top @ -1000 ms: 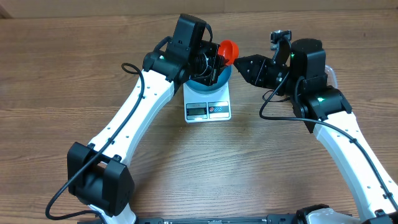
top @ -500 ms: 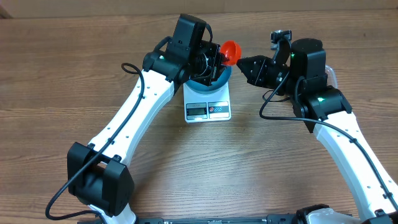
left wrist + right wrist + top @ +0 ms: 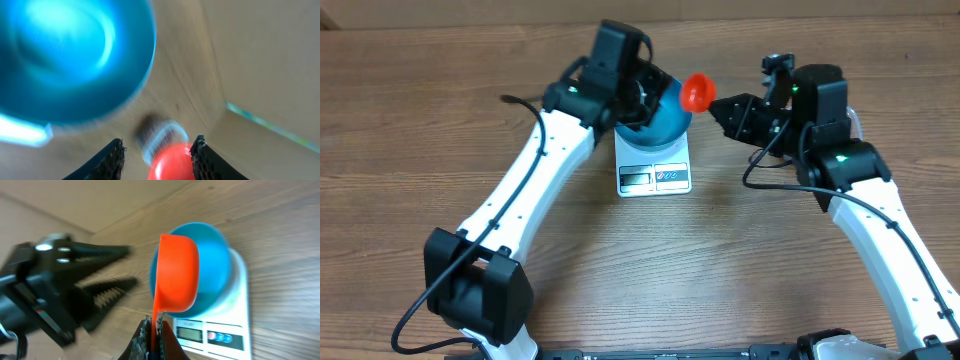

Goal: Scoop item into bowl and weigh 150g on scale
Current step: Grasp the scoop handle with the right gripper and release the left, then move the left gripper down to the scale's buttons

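R claw (image 3: 154, 330) clamps handle of orange scoop (image 3: 175, 275), cup beyond it covering part of blue bowl (image 3: 215, 270); L claw (image 3: 158, 144) gapes, scoop near its tips; bowl's inside too blurred for us.

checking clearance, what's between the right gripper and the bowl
An orange scoop, held in the right gripper, sits between it and the bowl; the overhead view shows it.
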Motion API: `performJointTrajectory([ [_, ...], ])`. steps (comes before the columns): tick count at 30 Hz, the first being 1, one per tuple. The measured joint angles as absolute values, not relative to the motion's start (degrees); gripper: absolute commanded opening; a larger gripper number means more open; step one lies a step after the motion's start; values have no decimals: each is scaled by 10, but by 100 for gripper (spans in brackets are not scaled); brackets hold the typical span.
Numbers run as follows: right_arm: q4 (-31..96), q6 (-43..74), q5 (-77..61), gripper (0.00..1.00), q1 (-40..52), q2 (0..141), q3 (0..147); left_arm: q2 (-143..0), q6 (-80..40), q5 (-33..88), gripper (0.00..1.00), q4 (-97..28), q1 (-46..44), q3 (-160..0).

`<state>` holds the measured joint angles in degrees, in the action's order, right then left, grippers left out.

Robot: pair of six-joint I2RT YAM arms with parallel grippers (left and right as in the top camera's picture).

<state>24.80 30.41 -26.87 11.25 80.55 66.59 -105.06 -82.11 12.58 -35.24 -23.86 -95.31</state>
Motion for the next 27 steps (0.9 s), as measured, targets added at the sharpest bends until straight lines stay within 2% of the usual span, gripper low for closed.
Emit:
performJointTrajectory([
  [1,253,303,-266,4,103,806,666,-1051,-779,117,45,-348,-228,-953],
  [3,260,301,-263,4,87,806,666,-1051,-702,110,37,-342,-205,-953],
  [5,264,297,-261,4,72,806,666,-1051,-612,118,26,-336,-184,-953],
  [7,268,288,-259,4,63,806,666,-1051,-524,140,7,-328,-163,-953],
  [8,270,285,-258,4,58,806,666,-1051,-482,157,4,-323,-156,-953],
  [10,275,280,-258,4,50,806,666,-1051,-401,206,4,-317,-145,-953],
  [16,284,272,-257,4,12,806,666,-1046,-276,275,4,-344,-145,-953],
  [22,305,264,-266,4,-38,806,666,-979,-223,243,4,-429,-182,-953],
  [27,309,258,-282,4,-64,806,666,-901,-193,151,4,-502,-246,-959],
])
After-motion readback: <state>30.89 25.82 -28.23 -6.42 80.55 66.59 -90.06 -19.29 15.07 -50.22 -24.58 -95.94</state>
